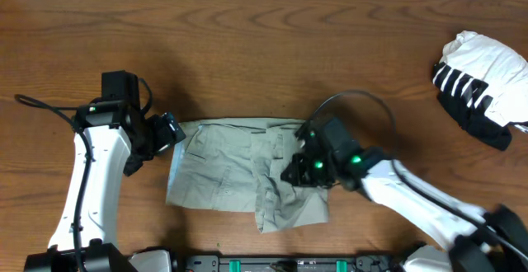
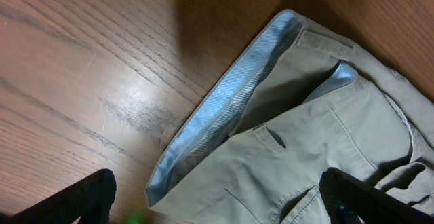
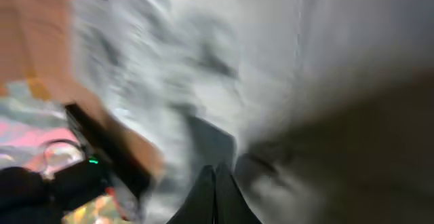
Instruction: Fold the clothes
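Trousers [image 1: 231, 173]: khaki, laid crumpled on the wooden counter [image 1: 247, 41].
Left end effector [image 1: 173, 130]: spread wide, held beside the waistband [image 2: 224, 108].
Right end effector [image 1: 289, 173]: pressed together, above rumpled cloth.

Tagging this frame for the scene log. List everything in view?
trousers: 1, khaki, table centre, rumpled, partly folded
garment: 1, white with black stripes, bunched at the table's right edge, apart from the trousers
table: 1, brown wood, under everything
left arm, right arm: 2, white with black joints, either side of the trousers
left pincer: 1, black, open, at the trousers' waistband end
right pincer: 1, black, shut, above the trousers' right part; cannot tell whether it pinches cloth
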Available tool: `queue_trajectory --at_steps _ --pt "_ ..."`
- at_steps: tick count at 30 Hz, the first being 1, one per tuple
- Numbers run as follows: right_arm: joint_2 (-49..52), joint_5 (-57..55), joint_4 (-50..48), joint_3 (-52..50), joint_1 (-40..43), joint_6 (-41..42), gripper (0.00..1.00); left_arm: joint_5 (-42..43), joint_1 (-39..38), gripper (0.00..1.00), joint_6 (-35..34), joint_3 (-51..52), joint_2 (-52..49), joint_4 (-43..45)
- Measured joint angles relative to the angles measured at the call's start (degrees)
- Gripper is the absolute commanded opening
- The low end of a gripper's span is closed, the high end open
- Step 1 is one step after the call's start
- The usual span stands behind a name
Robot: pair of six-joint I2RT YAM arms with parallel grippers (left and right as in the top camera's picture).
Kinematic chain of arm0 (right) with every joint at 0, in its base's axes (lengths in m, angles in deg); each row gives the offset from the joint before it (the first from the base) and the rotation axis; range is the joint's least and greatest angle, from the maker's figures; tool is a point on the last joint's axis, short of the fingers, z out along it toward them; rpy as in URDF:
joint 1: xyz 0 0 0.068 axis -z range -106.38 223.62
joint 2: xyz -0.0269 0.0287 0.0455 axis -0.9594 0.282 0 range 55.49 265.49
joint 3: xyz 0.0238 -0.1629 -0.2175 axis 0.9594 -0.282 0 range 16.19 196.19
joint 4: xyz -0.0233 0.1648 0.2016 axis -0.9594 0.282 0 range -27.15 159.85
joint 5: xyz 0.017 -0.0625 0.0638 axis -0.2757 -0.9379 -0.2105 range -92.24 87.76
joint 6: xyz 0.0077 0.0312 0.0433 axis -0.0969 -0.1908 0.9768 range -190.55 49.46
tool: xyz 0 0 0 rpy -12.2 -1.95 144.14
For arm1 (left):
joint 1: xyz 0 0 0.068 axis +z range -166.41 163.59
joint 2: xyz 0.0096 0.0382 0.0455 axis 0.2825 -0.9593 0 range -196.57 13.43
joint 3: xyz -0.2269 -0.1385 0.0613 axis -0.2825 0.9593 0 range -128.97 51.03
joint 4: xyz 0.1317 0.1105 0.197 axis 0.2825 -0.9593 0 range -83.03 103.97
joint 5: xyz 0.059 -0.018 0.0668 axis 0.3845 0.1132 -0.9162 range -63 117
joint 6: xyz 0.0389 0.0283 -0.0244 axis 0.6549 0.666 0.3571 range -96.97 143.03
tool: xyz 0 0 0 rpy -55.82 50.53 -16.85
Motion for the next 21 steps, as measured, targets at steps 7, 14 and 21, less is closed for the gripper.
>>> queue_trajectory --at_steps 7,14,21 --pt "-6.25 -2.34 11.56 2.08 1.20 -2.29 0.02 0.00 0.00 0.98 0.02 0.00 0.00 0.00" --pt "-3.98 -1.95 8.55 -2.29 1.22 -2.73 0.01 0.00 0.00 0.98 0.00 0.00 0.02 0.00" --pt "0.96 4.42 -6.38 -9.84 1.22 0.20 0.02 0.00 0.00 0.98 0.02 0.00 0.00 0.02"
